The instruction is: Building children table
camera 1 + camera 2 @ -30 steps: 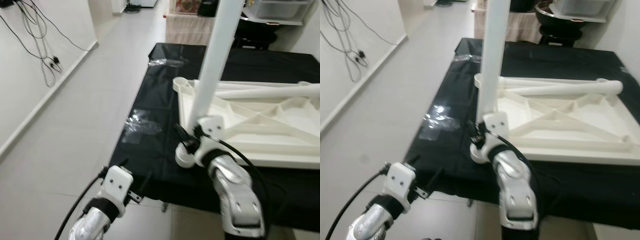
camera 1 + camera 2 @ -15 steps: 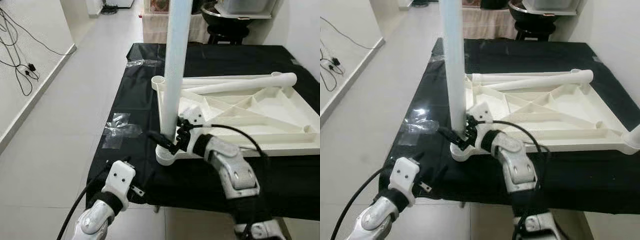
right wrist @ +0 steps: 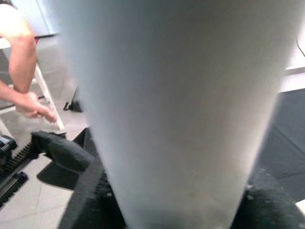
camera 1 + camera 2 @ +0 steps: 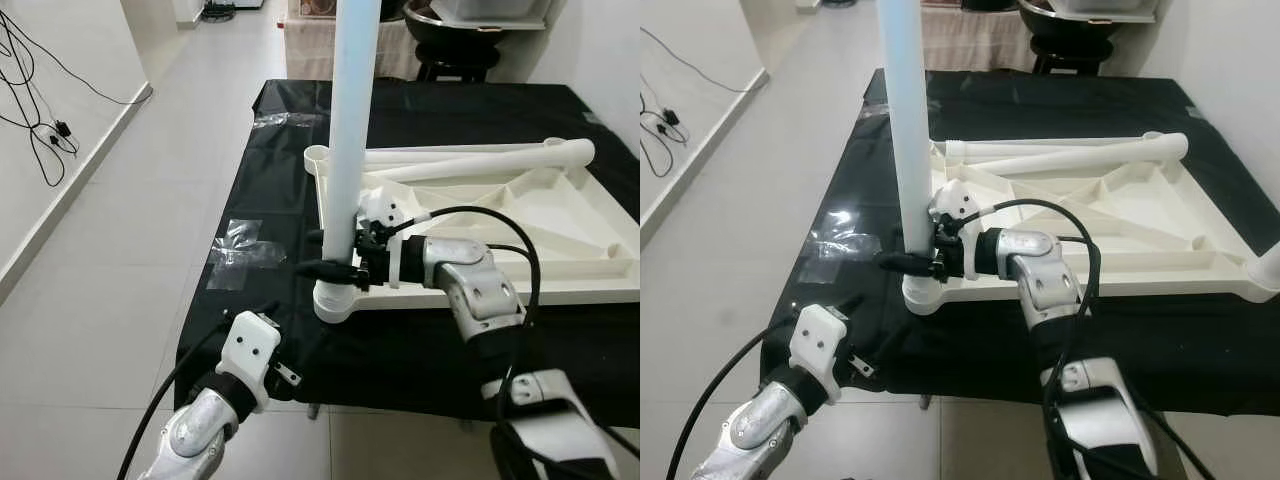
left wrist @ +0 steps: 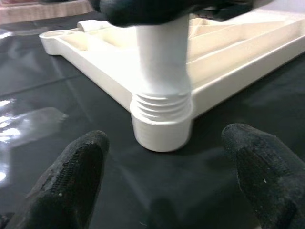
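A white plastic table top (image 4: 560, 290) lies upside down on a black-covered table. One white leg (image 4: 350, 150) stands upright in the near left corner socket (image 4: 338, 300), its thread showing at the socket (image 5: 162, 102) in the left wrist view. My right gripper (image 4: 330, 255) is shut on this leg just above the socket, and the leg (image 3: 167, 119) sits between its fingers (image 3: 81, 191). A second leg (image 4: 470, 160) lies flat across the far side of the top. My left gripper (image 5: 169, 157) is open, low at the table's front edge, pointing at the socket without touching it.
Crumpled clear film (image 4: 240, 250) lies on the black cloth left of the table top. Tiled floor runs along the left, with cables (image 4: 40, 80) hanging on the wall. Furniture (image 4: 450, 60) stands behind the table. A person's arm (image 3: 21, 71) is in the background of the right wrist view.
The camera has swung, so the whole scene has shifted. My right forearm now reaches the leg from the right, and the gripper has turned round the leg while staying shut on it.
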`<state>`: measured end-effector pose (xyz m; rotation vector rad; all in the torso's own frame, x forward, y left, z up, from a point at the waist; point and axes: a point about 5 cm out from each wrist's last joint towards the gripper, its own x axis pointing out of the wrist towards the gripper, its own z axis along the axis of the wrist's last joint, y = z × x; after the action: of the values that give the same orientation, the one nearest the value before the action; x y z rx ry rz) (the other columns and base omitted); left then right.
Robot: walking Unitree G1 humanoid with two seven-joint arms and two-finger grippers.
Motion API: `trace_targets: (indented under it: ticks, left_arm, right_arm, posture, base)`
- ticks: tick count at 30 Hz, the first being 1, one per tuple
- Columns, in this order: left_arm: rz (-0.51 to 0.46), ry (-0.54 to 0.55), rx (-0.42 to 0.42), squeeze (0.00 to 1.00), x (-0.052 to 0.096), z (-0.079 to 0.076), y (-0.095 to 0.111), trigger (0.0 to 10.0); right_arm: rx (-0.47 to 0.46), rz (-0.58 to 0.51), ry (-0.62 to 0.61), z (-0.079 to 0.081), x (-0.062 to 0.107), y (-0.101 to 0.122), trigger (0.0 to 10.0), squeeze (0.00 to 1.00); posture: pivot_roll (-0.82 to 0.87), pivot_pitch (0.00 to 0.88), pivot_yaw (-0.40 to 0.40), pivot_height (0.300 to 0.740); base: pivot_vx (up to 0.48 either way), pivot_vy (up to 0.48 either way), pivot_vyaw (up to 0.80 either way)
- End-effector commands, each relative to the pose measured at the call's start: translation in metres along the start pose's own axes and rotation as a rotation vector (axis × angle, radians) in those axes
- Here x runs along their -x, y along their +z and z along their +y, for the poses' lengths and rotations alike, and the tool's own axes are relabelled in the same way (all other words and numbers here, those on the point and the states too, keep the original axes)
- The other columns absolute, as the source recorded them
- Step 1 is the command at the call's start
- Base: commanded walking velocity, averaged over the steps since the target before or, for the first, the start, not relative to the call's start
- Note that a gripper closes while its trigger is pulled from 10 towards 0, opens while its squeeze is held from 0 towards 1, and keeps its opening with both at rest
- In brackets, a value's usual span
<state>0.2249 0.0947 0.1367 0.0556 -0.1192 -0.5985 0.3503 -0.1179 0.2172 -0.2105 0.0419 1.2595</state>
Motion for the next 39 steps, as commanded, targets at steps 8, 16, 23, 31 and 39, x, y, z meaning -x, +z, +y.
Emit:
trace_targets:
  ticks: [8, 16, 23, 31, 39]
  left_arm:
    - [0.0, -0.018, 0.047, 0.0, 0.002, -0.009, -0.001, 10.0]
    - [-0.002, -0.005, 0.05, 0.0, 0.0, 0.003, -0.003, 10.0]
    - [-0.001, -0.03, 0.052, 0.0, -0.004, 0.007, -0.003, 10.0]
    - [-0.004, -0.014, 0.067, 0.0, -0.007, 0.009, -0.003, 10.0]
    - [-0.004, -0.022, 0.072, 0.0, -0.011, 0.008, -0.005, 10.0]
  right_arm:
    - [-0.063, -0.012, 0.045, 0.009, 0.008, -0.019, 0.0, 0.0]
    - [-0.185, 0.114, -0.709, 0.048, -0.008, -0.061, 0.0, 0.0]
    - [-0.135, 0.108, -0.774, 0.057, -0.025, -0.057, 0.0, 0.0]
    - [-0.126, 0.077, -0.652, 0.047, -0.028, -0.054, 10.0, 0.92]
    - [-0.021, -0.057, -0.176, 0.044, -0.029, -0.016, 10.0, 1.0]
  posture:
    - [0.08, 0.138, -0.028, 0.74]
    - [0.03, 0.172, -0.002, 0.74]
    - [0.04, 0.158, -0.003, 0.74]
    - [0.04, 0.156, -0.007, 0.74]
    - [0.05, 0.148, -0.02, 0.74]
  base:
    - [0.0, 0.0, 0.0]
    - [0.0, 0.0, 0.0]
    - [0.0, 0.0, 0.0]
    - [0.0, 0.0, 0.0]
    - [0.0, 0.0, 0.0]
